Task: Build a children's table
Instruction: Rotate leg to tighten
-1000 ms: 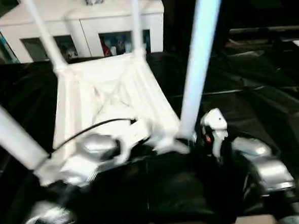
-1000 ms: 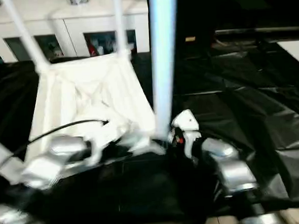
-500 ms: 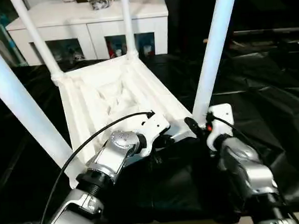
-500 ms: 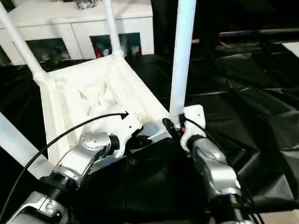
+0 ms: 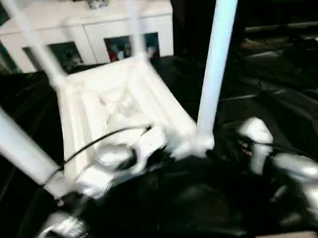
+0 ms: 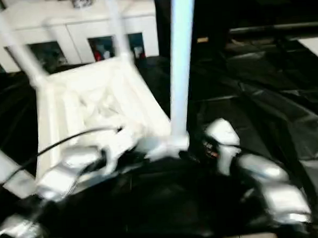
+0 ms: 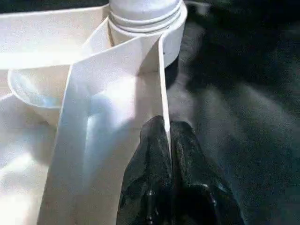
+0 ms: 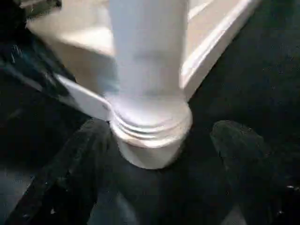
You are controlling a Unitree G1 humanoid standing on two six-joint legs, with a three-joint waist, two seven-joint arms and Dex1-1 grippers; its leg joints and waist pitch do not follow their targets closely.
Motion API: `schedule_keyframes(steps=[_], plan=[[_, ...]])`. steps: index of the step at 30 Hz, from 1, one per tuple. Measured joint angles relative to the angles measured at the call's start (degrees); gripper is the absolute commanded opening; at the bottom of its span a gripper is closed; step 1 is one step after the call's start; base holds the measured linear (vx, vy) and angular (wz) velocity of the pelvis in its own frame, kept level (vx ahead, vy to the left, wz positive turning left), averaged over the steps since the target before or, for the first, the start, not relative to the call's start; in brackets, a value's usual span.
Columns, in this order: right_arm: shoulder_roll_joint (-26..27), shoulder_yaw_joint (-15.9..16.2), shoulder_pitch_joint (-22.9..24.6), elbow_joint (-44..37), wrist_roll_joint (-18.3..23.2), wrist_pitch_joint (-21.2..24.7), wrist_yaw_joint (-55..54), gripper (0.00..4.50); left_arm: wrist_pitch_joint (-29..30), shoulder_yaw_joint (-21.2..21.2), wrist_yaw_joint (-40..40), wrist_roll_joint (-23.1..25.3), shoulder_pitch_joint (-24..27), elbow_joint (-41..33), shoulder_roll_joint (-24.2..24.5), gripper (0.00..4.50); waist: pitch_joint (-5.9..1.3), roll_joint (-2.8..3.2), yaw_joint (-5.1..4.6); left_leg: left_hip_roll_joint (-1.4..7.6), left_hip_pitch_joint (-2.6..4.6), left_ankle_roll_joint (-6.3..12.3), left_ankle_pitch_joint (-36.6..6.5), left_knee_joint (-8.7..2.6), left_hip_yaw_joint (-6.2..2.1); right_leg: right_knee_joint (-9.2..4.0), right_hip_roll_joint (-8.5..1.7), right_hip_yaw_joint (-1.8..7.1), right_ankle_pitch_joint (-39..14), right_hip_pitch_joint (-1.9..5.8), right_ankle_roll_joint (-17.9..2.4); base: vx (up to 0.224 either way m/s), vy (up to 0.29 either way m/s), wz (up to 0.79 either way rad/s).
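While our left gripper (image 7: 166,136) pinches the table top's rim (image 7: 161,89), our right gripper (image 8: 161,154) gapes wide around a leg (image 8: 147,56).

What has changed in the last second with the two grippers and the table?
The right gripper drew back from the near leg, its jaws now wide apart beside the corner socket. The left gripper stays shut on the tabletop's rim. The table remains upside down, legs in.

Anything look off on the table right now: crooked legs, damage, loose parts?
Nothing stands out. The table top lies upside down on the black sheet, four legs up; the near right leg looks seated in its corner socket. No cracks visible.
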Motion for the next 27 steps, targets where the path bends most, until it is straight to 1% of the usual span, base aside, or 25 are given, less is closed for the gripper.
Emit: schedule_keyframes(steps=[1,3,4,6,12,18,20,23,24,25,26,27], plan=[[-1.2,-0.4,0.9,-0.1,0.5,0.0,1.2,3.74,0.0,-0.4,-0.7,-0.2,0.3,-0.8,0.2,0.0,0.01,0.02,0.44,0.0,-0.06,0.1,-0.1,0.12,0.01,0.0,-0.02,0.01,0.0,0.0,0.0,0.0,0.0,0.0],[-3.2,-1.4,2.5,-0.8,1.6,0.0,3.2,3.74,0.0,-1.1,-2.0,-0.6,0.7,-1.9,0.5,0.0,0.04,0.07,0.77,0.0,-0.15,0.21,-0.1,0.31,0.06,0.02,-0.08,0.04,0.0,0.01,-0.1,0.0,0.0,0.0],[-4.0,-1.6,3.1,-1.4,1.9,0.0,3.9,3.74,0.1,-1.4,-2.5,-0.7,0.8,-2.2,0.5,0.0,0.04,0.08,0.78,-0.01,-0.17,0.21,-0.1,0.37,0.08,0.04,-0.09,0.05,0.0,0.01,-0.1,0.0,0.0,0.0],[-4.6,-2.2,3.4,-1.6,2.1,0.0,4.2,3.74,0.1,-1.5,-3.2,-0.7,0.9,-2.3,0.5,0.0,0.04,0.13,0.44,0.0,-0.16,0.08,-0.2,0.47,0.08,0.09,-0.09,0.06,0.0,0.03,-0.2,0.0,0.0,0.0],[-4.5,-2.7,3.4,-1.4,1.9,-0.5,3.6,3.74,0.6,-1.5,-5.2,-1.2,1.0,-2.3,1.4,0.0,0.07,0.36,-0.07,0.01,-0.07,-0.08,-0.3,0.49,0.08,0.11,-0.08,0.07,0.2,0.05,-0.2,0.0,0.0,0.0],[-4.4,-2.7,2.6,0.1,1.6,-1.4,2.6,3.74,1.1,-1.5,-8.5,-2.6,1.3,-2.8,3.3,0.0,0.02,0.7,0.07,0.01,-0.1,-0.08,-0.3,0.51,0.08,0.09,-0.08,0.07,0.2,0.05,-0.1,0.0,0.0,0.0],[-4.2,-2.7,2.2,0.7,1.5,-1.6,2.2,3.74,1.0,-1.5,-8.8,-2.7,1.3,-2.8,3.4,0.0,0.05,0.82,0.31,0.01,-0.15,-0.08,-0.3,0.52,0.08,0.09,-0.08,0.05,0.2,0.04,-0.1,0.0,0.0,0.0],[-3.5,-2.7,1.2,1.1,1.2,-2.3,1.5,3.74,0.1,-1.3,-8.6,-2.5,1.3,-2.3,3.1,0.0,0.03,1.04,0.32,0.01,-0.18,-0.07,-0.3,0.59,0.07,0.11,-0.08,0.05,0.2,0.03,-0.1,0.0,0.0,0.0],[-3.3,-2.8,0.7,1.4,1.2,-2.6,1.3,3.74,0.1,-1.2,-8.5,-2.5,1.2,-2.2,3.0,0.43,0.03,1.07,0.3,0.01,-0.18,-0.06,-0.3,0.62,0.07,0.13,-0.09,0.05,0.2,0.03,-0.1,0.0,0.0,0.0],[-3.2,-2.8,0.4,1.6,1.2,-2.8,1.2,3.74,0.3,-1.1,-8.4,-2.5,1.1,-2.0,2.8,0.54,0.03,1.08,0.31,0.01,-0.18,-0.07,-0.3,0.64,0.07,0.15,-0.09,0.05,0.2,0.04,-0.1,0.0,0.0,0.0],[-3.0,-2.8,0.1,2.0,1.2,-2.9,1.1,3.74,0.4,-1.0,-8.4,-3.2,1.1,-2.0,2.5,0.54,0.03,1.07,0.31,0.01,-0.18,-0.07,-0.3,0.65,0.07,0.17,-0.09,0.05,0.2,0.03,-0.1,0.0,0.0,0.0],[-2.6,-2.8,-0.2,2.4,1.2,-2.9,0.8,3.74,1.2,-0.1,-8.9,-5.0,1.0,-2.7,2.2,0.59,0.03,1.07,0.27,0.03,-0.17,-0.07,-0.3,0.69,0.07,0.2,-0.09,0.05,0.2,0.04,-0.1,0.0,0.0,0.0]])
